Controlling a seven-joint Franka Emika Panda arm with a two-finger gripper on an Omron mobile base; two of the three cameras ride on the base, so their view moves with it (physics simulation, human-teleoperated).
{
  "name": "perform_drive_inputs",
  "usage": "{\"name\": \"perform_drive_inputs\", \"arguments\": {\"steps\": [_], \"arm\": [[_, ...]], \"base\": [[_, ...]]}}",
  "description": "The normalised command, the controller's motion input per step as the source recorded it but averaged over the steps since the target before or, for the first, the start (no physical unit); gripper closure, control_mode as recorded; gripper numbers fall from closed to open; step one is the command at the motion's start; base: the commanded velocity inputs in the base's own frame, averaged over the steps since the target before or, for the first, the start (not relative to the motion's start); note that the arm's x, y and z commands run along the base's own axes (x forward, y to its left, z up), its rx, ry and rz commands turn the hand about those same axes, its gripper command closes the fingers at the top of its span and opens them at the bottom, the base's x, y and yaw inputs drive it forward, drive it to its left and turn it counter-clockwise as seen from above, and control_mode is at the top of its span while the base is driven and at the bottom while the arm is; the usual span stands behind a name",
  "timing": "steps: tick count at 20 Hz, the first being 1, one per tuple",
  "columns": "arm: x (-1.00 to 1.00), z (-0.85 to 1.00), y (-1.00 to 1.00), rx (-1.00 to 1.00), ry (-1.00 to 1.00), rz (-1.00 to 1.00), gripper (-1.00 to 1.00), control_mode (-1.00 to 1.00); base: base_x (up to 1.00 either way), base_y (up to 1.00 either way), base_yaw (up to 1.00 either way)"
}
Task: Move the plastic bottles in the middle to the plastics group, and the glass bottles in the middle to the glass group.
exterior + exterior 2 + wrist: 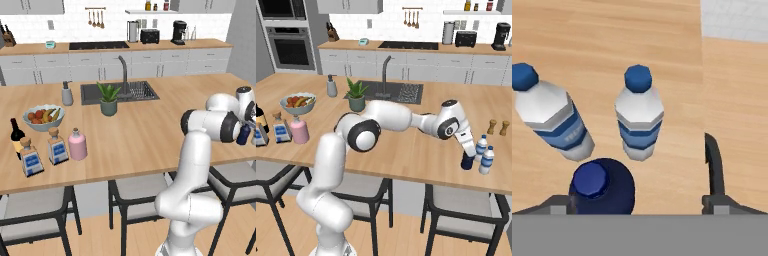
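Observation:
The small dark navy plastic bottle (pixel 602 187) stands upright on the wooden counter, right beside the plastics group of two whitish blue-capped bottles (pixel 639 112) (pixel 552 115). My gripper (pixel 637 196) hovers over it, open, with the navy bottle by the left finger and the right finger (pixel 713 167) well apart from it. From the right base view the navy bottle (pixel 467 161) sits under the gripper (pixel 468 149). Far left, the pink bottle (pixel 77 145) and a square clear bottle (pixel 57 147) stand by the wine bottle (pixel 17 136) and another square bottle (pixel 31 159).
Two brown shakers (pixel 497 127) stand behind the plastics group. A fruit bowl (pixel 44 117), potted plant (pixel 108 99), soap dispenser (pixel 67 94) and sink (pixel 120 91) lie further back. Stools stand under the counter's near edge (pixel 406 180).

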Motion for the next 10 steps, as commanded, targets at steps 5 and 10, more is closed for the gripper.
{"name": "perform_drive_inputs", "arguments": {"steps": [5,10], "arm": [[-0.70,0.19,0.19,0.00,0.09,0.00,-1.00,-1.00],[-0.72,0.19,0.53,0.00,0.01,0.00,-1.00,-1.00]], "base": [[0.00,0.00,0.00],[0.00,0.00,0.00]]}}
